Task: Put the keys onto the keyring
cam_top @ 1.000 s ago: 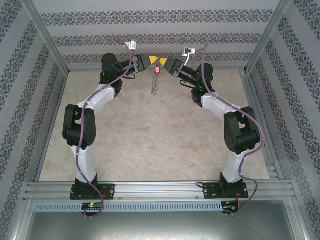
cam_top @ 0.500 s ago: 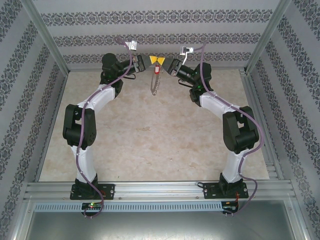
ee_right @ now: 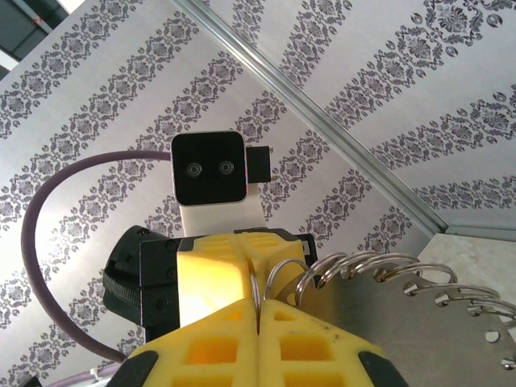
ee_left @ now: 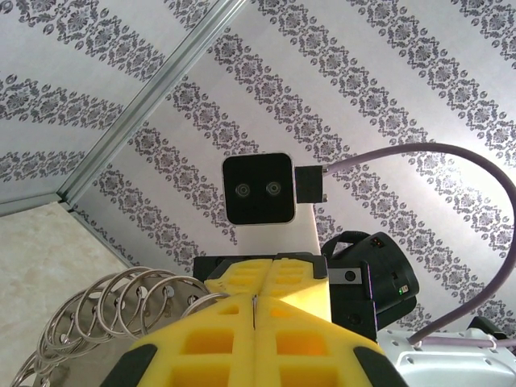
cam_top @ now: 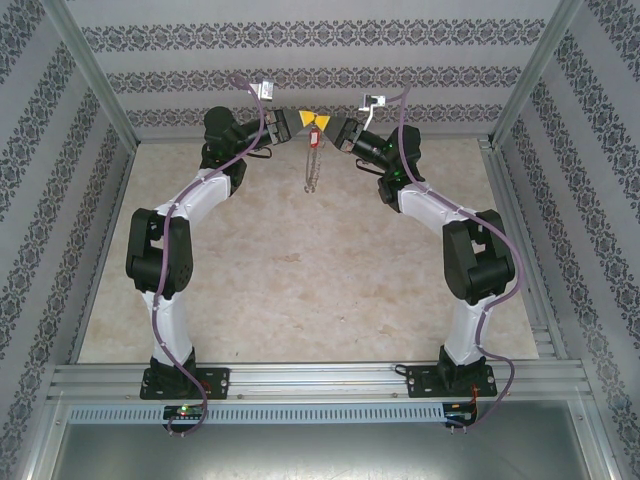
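Since a second earlier the right gripper [cam_top: 330, 122] had slid in toward the left gripper [cam_top: 303, 118] and pressed its jaws together, and the keyring [cam_top: 312, 172] had swung from a slant to hang nearly straight. Both grippers met tip to tip, raised over the far end of the table [cam_top: 300, 290]. Each pair of waffle-patterned yellow fingers [ee_right: 242, 347] was clamped on a thin wire of the keyring, which showed as a fine line in the seam between them. A flat red key [cam_top: 315, 137] tag hung just below the meeting tips, and the silvery chain-like fringe dangled under it. From the right wrist, looped wire rings [ee_right: 363, 270] fanned out beside a flat, dull metal plate [ee_right: 419, 318] with small holes along its edge. A purple cable [ee_left: 451, 153] arched behind the black wrist camera [ee_left: 258, 188] opposite. Beige, marbled tabletop lay beneath; walls [cam_top: 300, 40] with grey damask stripes and aluminium posts [cam_top: 90, 70] enclosed it.
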`<state>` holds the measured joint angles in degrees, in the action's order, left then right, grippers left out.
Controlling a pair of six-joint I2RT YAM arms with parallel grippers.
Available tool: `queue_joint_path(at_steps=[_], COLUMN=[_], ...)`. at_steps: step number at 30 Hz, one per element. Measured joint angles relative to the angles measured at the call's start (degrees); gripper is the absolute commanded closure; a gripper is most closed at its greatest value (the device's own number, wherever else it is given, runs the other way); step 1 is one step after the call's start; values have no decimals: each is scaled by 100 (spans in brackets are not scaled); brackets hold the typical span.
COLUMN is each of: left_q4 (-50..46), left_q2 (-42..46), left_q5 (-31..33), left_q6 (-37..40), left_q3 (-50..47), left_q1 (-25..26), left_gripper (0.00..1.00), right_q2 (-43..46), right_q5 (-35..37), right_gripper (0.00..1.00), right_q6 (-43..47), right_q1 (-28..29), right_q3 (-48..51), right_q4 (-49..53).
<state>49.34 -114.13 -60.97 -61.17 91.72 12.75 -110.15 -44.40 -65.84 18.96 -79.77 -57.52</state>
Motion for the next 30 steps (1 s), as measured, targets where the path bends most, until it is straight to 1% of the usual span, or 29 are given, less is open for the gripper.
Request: queue_joint_path(at_steps=[2, 5, 7, 10, 15, 17, 22, 26, 30], left_q4=[-46, -271, -503, -1062, -2745, -3268, -5104, -6072, -6601], left_q2=[0, 17, 39, 61, 61, 74, -37, -149, -269], left_q5=[-13, -26, -28, -118, -437, -551, -979, -1172, -1259], left_q6=[35, 247, 426, 804, 1906, 2319, 3545, 4232, 4597], left_q3=[0, 2, 2, 111, 826, 1032, 1840, 2229, 2306], left_q1=[0, -24, -74, -210, -376, -378, -376, -365, -332], left_gripper=[73, 61, 58, 57, 58, 59, 65, 65, 66], right_q2=[0, 0, 0, 0, 0, 0, 0, -28, -59], right_q5=[-22, -111, -197, -369, -708, -815, -1209, -1364, -1419], right_gripper=[100, 100, 100, 100, 100, 100, 100, 100, 100], right_q6=[4, 37, 116, 299, 656, 787, 1099, 1182, 1185], right_q1=[-15, -83, -153, -243, -321, -321, -321, -321, -321], right_q3=[0, 11, 33, 39, 37, 26, -57, -109, -109], right_q4=[9, 162, 289, 603, 1158, 1325, 1759, 1838, 1834])
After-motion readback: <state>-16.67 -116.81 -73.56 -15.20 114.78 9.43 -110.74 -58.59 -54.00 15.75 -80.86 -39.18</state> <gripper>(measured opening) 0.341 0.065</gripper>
